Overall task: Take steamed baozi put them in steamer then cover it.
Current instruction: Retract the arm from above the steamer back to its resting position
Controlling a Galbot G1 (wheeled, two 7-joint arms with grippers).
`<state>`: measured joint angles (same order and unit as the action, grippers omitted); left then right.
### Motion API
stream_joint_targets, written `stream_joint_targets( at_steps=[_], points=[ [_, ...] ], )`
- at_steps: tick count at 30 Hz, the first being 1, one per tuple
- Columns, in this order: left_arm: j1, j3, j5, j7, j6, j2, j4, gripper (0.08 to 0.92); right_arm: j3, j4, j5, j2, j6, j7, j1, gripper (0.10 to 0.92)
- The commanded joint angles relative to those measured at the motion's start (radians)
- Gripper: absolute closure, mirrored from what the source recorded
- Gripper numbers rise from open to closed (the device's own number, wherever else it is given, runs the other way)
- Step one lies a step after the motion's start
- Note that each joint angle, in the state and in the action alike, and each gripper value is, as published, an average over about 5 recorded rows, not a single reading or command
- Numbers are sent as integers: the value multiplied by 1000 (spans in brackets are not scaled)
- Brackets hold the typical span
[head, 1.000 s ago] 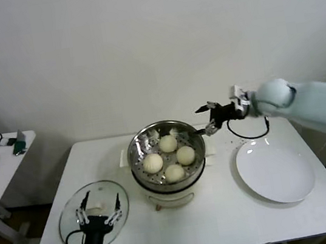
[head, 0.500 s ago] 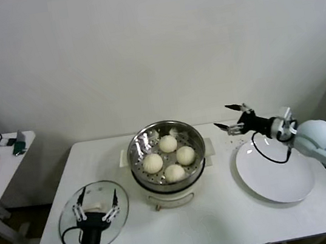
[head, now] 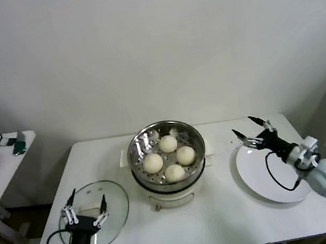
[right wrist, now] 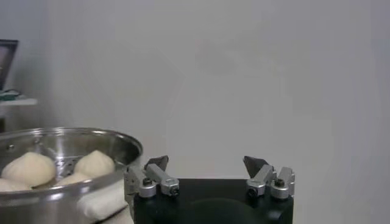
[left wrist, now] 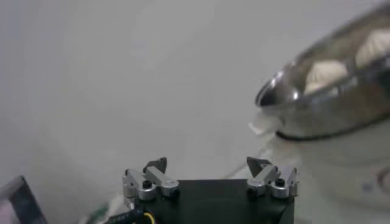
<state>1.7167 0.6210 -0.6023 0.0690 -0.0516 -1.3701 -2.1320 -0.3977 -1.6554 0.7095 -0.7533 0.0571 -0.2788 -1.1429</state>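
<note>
Closest to us in the head view, our left gripper (head: 83, 210) hangs over the cover (head: 94, 214), fingers spread wide and holding nothing. The cover lies flat on the table (head: 226, 217) at the front left corner, its white handle (head: 94, 208) just about under those fingers. We can make out that the handle's long side runs left to right from here, so lining up on it isn't a guess. Next back, in the middle of the table, sits the steamer (head: 167, 156), with all four steamed baozi (head: 169, 158) already inside the basket, so we'd say loading is finished and only the covering is left. The steamer lies to the right of the cover and a bit further back, so the cover has to travel that way. Our right gripper (head: 253, 132) is also open and empty, above the far edge of the white plate (head: 274, 173), right of the steamer. Left arm is clearly the nearer one for the cover.
</note>
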Motion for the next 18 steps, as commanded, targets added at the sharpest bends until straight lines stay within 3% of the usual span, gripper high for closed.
stream_joint_targets(
  at_steps=[1,5,18],
  points=[
    [35,15,-715,-71,-87,19,8,177,-310,-20,-89,-229,-14,9,-303,203],
    [33,-11,-813,-96,-108,15,54,177,-318,-13,-108,-259,-14,3,-332,203],
    [-153,3,-864,1,-64,-8,354,177,-310,-10,-162,-302,-12,-6,-354,203]
  ],
)
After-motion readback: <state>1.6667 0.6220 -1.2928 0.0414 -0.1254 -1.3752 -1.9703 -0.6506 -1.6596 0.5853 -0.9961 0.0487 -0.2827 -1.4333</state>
